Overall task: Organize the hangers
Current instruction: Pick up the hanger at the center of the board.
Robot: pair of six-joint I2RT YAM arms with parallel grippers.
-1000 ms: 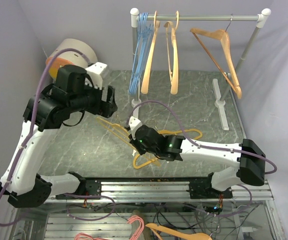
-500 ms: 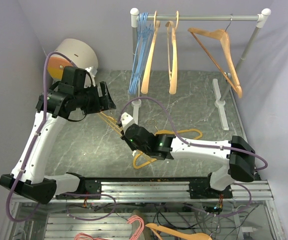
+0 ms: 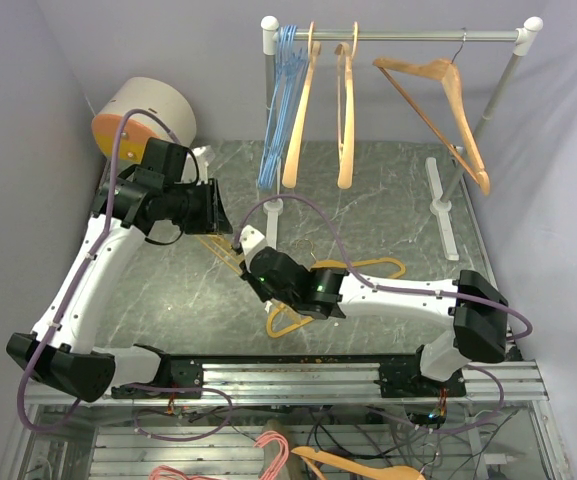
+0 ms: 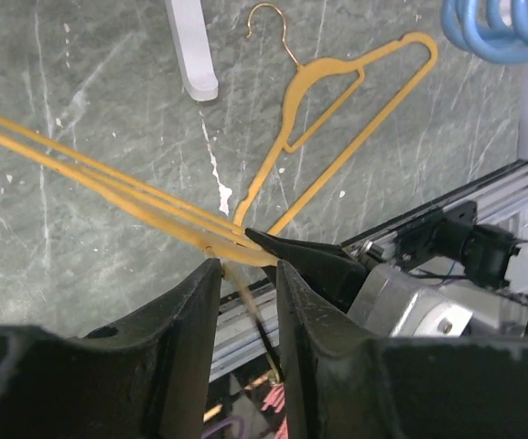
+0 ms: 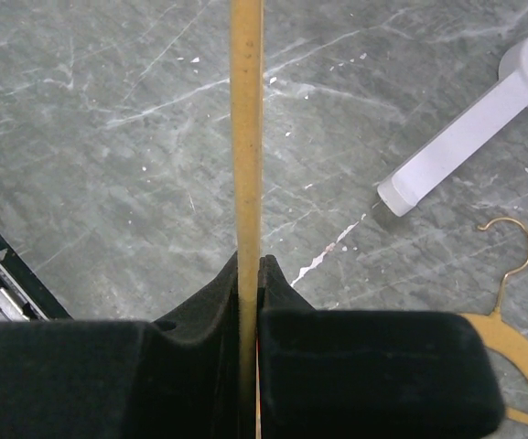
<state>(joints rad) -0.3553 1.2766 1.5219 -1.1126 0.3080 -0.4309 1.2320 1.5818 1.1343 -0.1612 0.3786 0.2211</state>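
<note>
My right gripper is shut on the bar of a thin yellow hanger and holds it just above the table. My left gripper is at that hanger's neck. Its jaws are open a little, with the thin hook wire in the gap between them. A second yellow hanger lies flat on the table behind my right arm. On the rack rail hang blue wire hangers, two tan ones and a wooden one.
A round beige and orange container stands at the back left. The rack's white feet rest on the marble top. An aluminium rail runs along the near edge, with pink hangers below it.
My left arm has dropped and reached in to the held hanger, and its jaws have narrowed round the hook. My right gripper has shifted slightly left with the hanger.
</note>
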